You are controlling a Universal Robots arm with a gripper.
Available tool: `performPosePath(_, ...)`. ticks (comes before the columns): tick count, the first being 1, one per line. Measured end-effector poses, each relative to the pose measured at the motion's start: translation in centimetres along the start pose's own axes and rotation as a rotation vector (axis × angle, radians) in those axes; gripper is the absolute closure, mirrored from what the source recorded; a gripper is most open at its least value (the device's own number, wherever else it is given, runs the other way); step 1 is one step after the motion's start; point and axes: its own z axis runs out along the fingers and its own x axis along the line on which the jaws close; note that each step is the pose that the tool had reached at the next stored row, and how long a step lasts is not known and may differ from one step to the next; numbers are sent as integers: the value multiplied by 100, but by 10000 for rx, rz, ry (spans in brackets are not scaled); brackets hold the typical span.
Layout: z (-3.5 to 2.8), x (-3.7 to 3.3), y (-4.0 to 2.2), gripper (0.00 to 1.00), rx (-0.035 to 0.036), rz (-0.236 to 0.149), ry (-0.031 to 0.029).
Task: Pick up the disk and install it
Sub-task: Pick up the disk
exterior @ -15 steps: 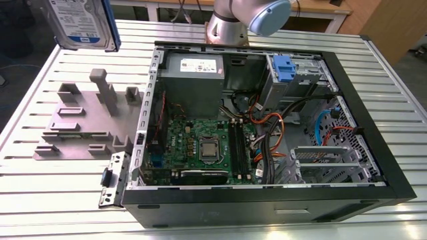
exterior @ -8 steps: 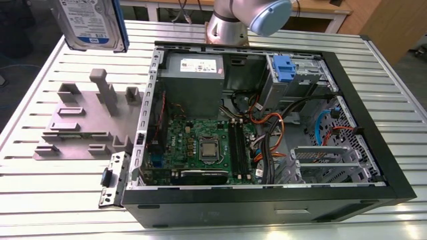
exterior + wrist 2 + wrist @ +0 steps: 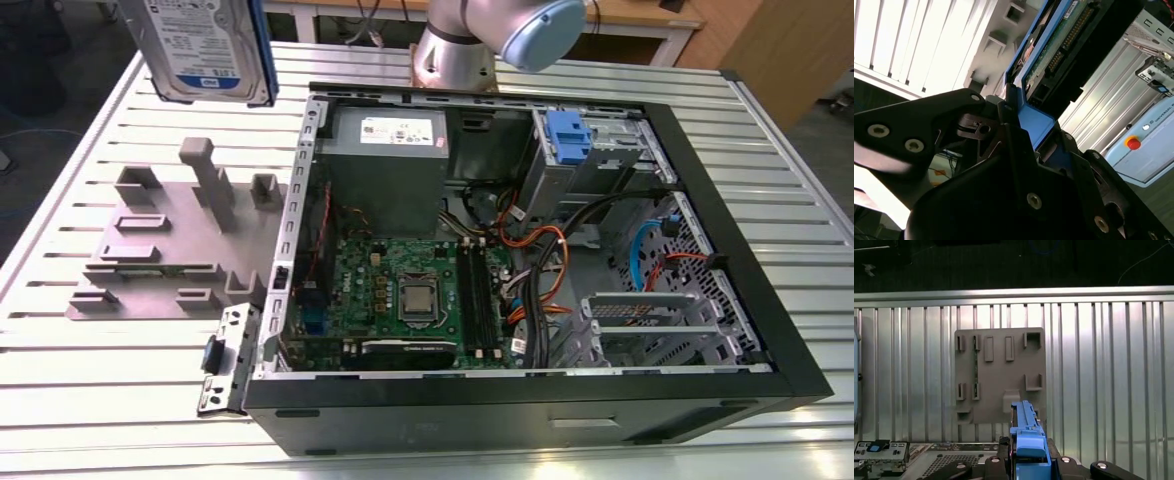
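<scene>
While you've got the disk [image 3: 207, 45] hanging in the air at the exterior view's left, up over the grey holder [image 3: 167, 240] and outside the open case [image 3: 534, 250], it's worth thinking about how it handles. Your gripper [image 3: 1021, 117] is clamped on it, pinching at the blue rails [image 3: 1036, 125] in the second wrist view, with the circuit-board side showing. I'd guess it's a stiff, fairly heavy slab, and the metal faces look slick, so the plastic rails seem like the sane place to grab. Go easy on bumps, drives hate shocks, and the connector pins [image 3: 1066, 45] look exposed.
</scene>
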Motion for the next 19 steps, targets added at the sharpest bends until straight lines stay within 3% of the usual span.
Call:
performPosePath(10,-1,11,-214,64,2,4,45)
performPosePath(19,3,197,-286,64,3,4,68)
